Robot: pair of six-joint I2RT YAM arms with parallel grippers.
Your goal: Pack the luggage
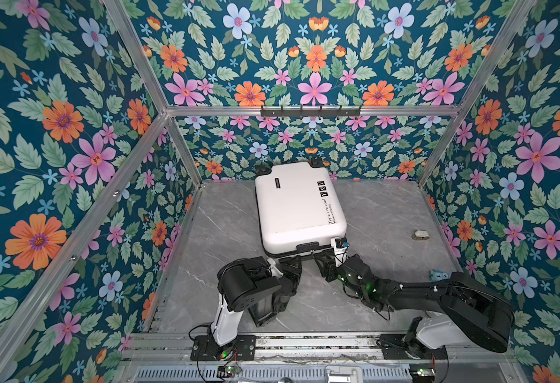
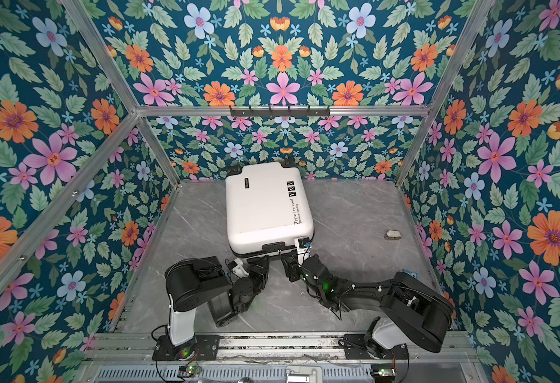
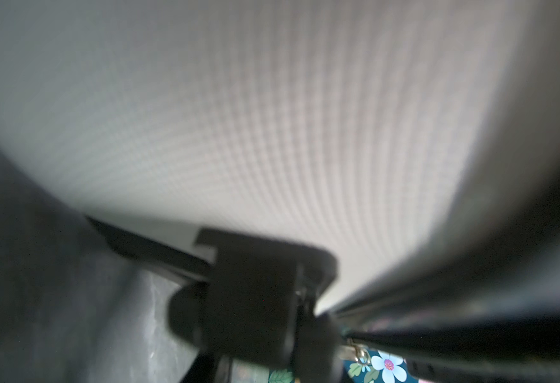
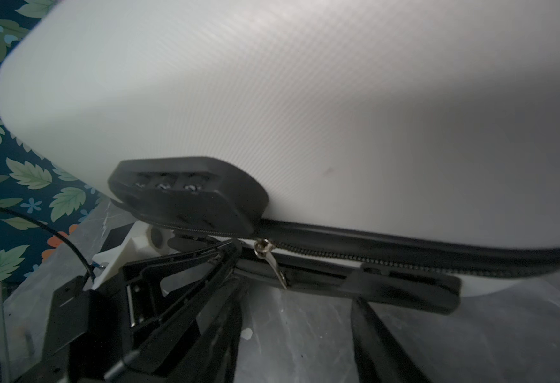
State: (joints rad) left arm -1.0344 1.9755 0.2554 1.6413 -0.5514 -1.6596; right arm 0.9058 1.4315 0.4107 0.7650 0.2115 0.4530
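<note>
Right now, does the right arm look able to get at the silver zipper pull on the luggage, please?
Probably yes: the right end effector sits at the luggage's near edge, and the zipper pull hangs free from the seam in the right wrist view. The left end effector's tips crowd beside it.

Most of the frame is filled by the white, finely textured shell of the luggage (image 3: 272,116), seen very close and blurred. A black zipper band (image 3: 471,291) is seen running along the shell's edge. A black block (image 3: 252,298) is set against the shell where the band comes in; what it is cannot be told through the blur. A small metal pull (image 3: 360,353) is seen just beside it. Grey marbled counter (image 3: 132,325) and flowered wallpaper (image 3: 386,364) are glimpsed past the shell.
</note>
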